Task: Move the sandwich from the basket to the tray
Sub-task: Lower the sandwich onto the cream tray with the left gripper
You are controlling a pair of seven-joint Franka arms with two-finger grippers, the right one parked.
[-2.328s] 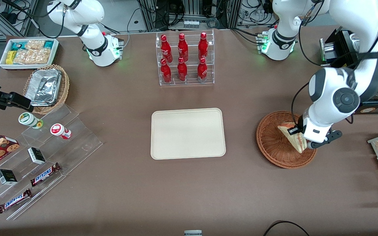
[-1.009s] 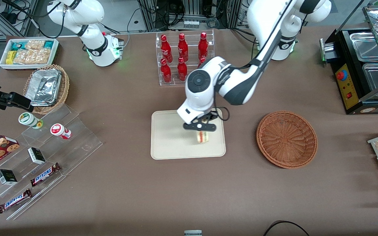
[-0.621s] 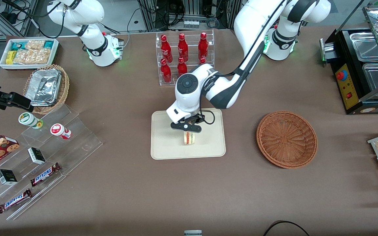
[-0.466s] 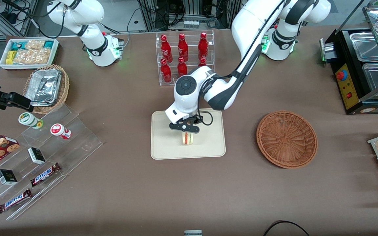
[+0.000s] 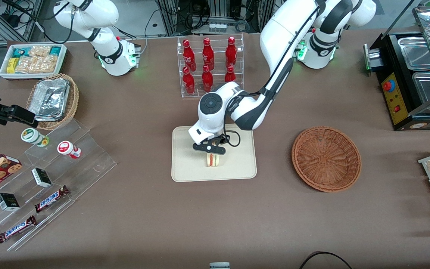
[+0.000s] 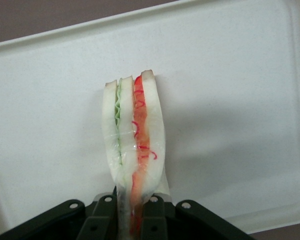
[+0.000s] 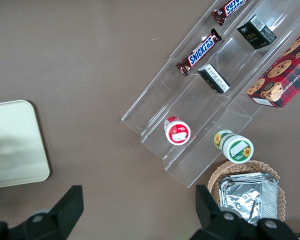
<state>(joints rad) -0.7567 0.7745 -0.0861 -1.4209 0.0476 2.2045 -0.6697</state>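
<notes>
Sandwich [image 5: 212,160] is over the middle of the tray [image 5: 189,168], gripped on edge by the gripper [image 5: 210,148], whose fingers are pinched tight on the wedge's narrow end, as the wrist view shows [image 6: 135,150]. Whether the lower edge is touching the tray surface cannot be confirmed from either view.

Your risks from this point, as judged:
- Toppling. The wedge stands on a thin edge; once you release, it will likely fall flat, and could roll toward the tray rim.
- Dropping from height. If it is not yet seated, opening now lets it bounce or slide.
- Clinging. Its clear wrap may stick to a finger and lift with the gripper as you withdraw.

The basket [image 5: 326,158], beside the tray toward the working arm's end, holds nothing.
</notes>
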